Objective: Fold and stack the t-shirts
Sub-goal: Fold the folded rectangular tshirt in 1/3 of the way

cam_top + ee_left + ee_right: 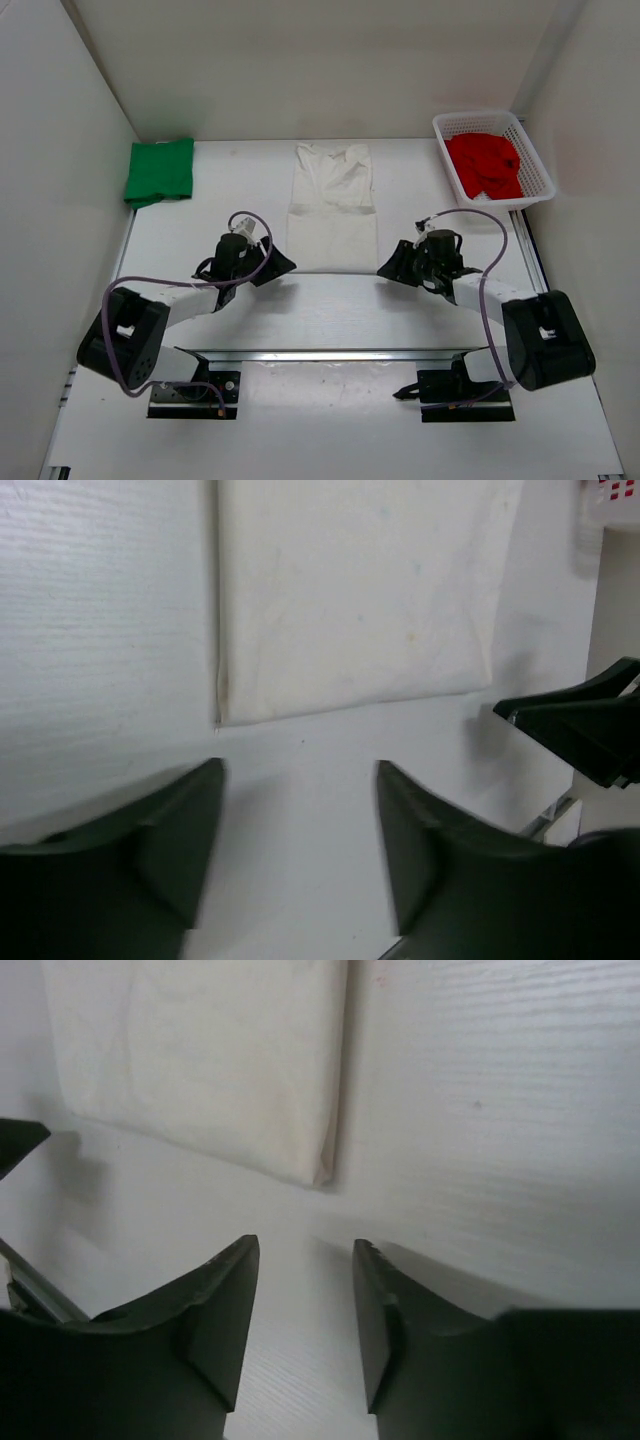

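The off-white t-shirt (332, 208) lies folded into a long strip in the middle of the table, collar at the far end; its near hem shows in the left wrist view (350, 600) and the right wrist view (200, 1060). The green t-shirt (159, 170) lies folded at the far left. The red t-shirt (485, 165) is bunched in the white mesh basket (538, 170). My left gripper (281, 264) (300, 780) is open and empty just near-left of the hem. My right gripper (390, 268) (305, 1255) is open and empty just near-right of it.
White walls enclose the table at the back and both sides. A metal rail (340, 355) runs across the near edge between the arm bases. The basket stands in the far right corner.
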`<state>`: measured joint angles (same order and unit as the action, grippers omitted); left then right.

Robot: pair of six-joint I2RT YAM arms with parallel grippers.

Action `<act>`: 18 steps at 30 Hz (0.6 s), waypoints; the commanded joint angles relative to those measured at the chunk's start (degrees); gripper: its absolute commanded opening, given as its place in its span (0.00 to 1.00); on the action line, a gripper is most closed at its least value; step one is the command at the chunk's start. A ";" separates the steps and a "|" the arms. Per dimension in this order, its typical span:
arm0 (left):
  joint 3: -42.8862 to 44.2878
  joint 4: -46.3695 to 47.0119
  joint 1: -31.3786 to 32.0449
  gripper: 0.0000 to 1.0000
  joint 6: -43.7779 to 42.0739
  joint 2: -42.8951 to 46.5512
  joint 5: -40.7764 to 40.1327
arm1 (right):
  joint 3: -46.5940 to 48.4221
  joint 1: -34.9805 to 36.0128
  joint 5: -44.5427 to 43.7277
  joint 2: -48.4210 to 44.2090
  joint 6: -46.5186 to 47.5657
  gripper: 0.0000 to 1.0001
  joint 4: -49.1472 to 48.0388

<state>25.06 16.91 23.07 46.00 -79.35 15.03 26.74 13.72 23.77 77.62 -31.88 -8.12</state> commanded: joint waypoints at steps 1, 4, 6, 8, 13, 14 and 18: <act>0.68 -3.19 0.05 0.80 -1.08 2.63 -5.00 | -2.57 -0.36 1.01 -2.22 -0.82 0.43 -3.65; 3.93 -5.74 0.30 0.99 -2.76 -3.33 -5.18 | -1.26 -0.36 2.77 1.99 -1.17 0.45 -4.10; 4.99 -5.22 0.22 0.98 -2.93 -6.58 -3.71 | -0.47 -0.36 2.51 4.19 -1.78 0.45 -5.93; 5.53 -3.82 -0.13 0.99 -2.15 -9.15 -2.30 | 0.33 -0.62 4.09 6.48 -3.01 0.43 -7.70; 6.67 -2.85 0.30 0.54 -0.21 -13.98 -1.76 | 2.61 0.08 3.31 11.40 -4.16 0.40 -10.34; 6.58 -2.32 0.57 0.47 0.05 -14.68 -1.58 | 2.87 0.43 3.56 12.19 -4.24 0.40 -10.60; 7.20 -2.58 0.67 0.33 0.40 -15.22 -1.93 | 3.40 -0.09 3.13 13.52 -4.77 0.40 -11.30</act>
<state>32.77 18.52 23.22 46.50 -93.32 13.63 29.65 13.56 29.19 89.47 -36.69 -18.76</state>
